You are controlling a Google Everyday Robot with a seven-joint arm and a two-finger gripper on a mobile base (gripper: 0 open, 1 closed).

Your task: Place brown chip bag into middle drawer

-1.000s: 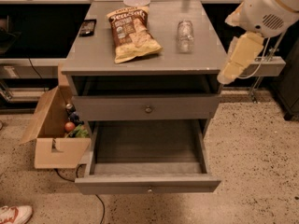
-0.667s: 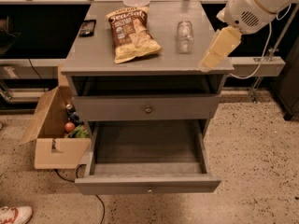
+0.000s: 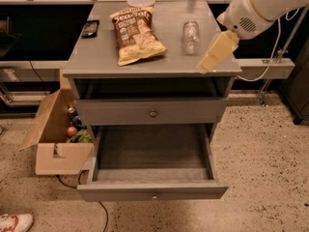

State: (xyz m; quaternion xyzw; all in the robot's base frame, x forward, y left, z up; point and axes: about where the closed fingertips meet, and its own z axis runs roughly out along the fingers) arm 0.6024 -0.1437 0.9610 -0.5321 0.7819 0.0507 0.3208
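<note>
The brown chip bag [image 3: 136, 34] lies flat on the grey cabinet top [image 3: 96, 57], left of centre, its pale yellow end toward me. The middle drawer [image 3: 152, 190] is pulled wide open and holds nothing. My gripper [image 3: 206, 64] hangs over the cabinet top's right front corner, well to the right of the bag and clear of it, with nothing in it. The white arm reaches in from the upper right.
A clear plastic bottle [image 3: 190, 36] lies on the top between the bag and the gripper. A small dark device [image 3: 90, 28] lies at the top's left. A shut drawer with a brass knob [image 3: 153, 113] is above the open one. An open cardboard box [image 3: 58, 144] with items stands on the floor at left.
The arm has swung left, carrying the gripper from beside the cabinet's right edge to over the top's right front corner. The bag and drawer have not moved.
</note>
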